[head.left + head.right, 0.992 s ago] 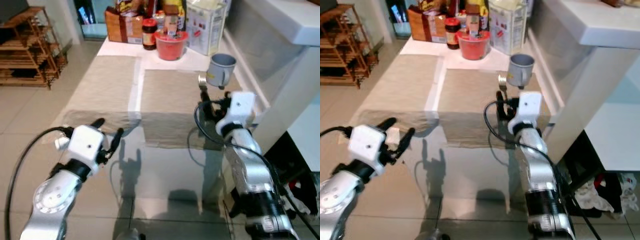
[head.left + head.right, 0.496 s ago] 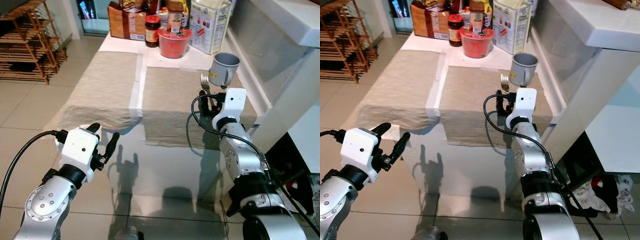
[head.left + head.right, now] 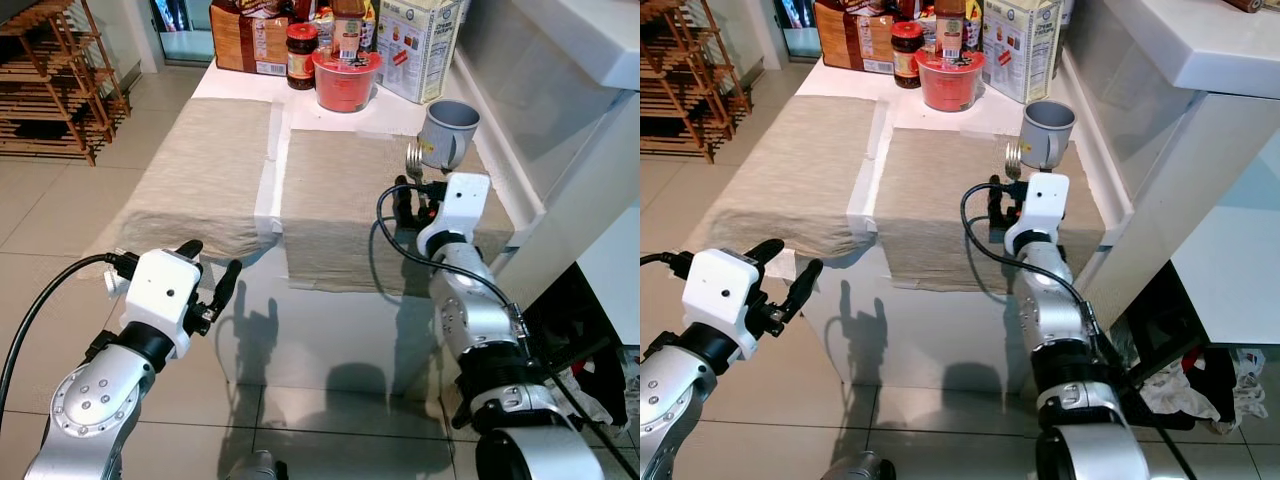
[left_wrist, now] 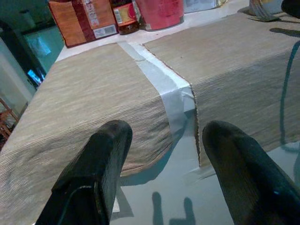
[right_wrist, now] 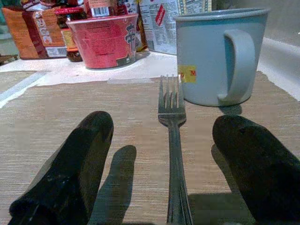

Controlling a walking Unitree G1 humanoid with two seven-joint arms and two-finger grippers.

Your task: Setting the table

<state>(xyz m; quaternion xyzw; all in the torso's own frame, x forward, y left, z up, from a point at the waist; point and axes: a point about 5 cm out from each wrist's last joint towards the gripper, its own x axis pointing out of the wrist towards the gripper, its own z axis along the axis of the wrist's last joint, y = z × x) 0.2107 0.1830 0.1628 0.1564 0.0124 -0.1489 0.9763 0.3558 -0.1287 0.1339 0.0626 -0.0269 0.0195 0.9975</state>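
A silver fork [image 5: 172, 140] lies flat on the right beige placemat [image 3: 335, 205], tines toward a grey mug [image 3: 445, 135] that stands upright at the mat's far right corner. My right gripper [image 3: 416, 196] hovers low over the fork's handle. It is open, with one black finger [image 5: 79, 164] on either side of the fork and neither touching it. My left gripper [image 3: 210, 263] is open and holds nothing, at the near edge of the white table short of the left placemat [image 4: 89, 103].
A red noodle cup [image 3: 346, 78], a jar [image 3: 300, 52], an orange bag [image 3: 245, 28] and a carton [image 3: 420, 35] crowd the table's far end. A white counter [image 3: 590, 50] rises close on the right. A wooden rack [image 3: 55, 85] stands far left on the tiled floor.
The camera has shifted. My right gripper has moved left and down over the fork. The left gripper stays open in about the same place.
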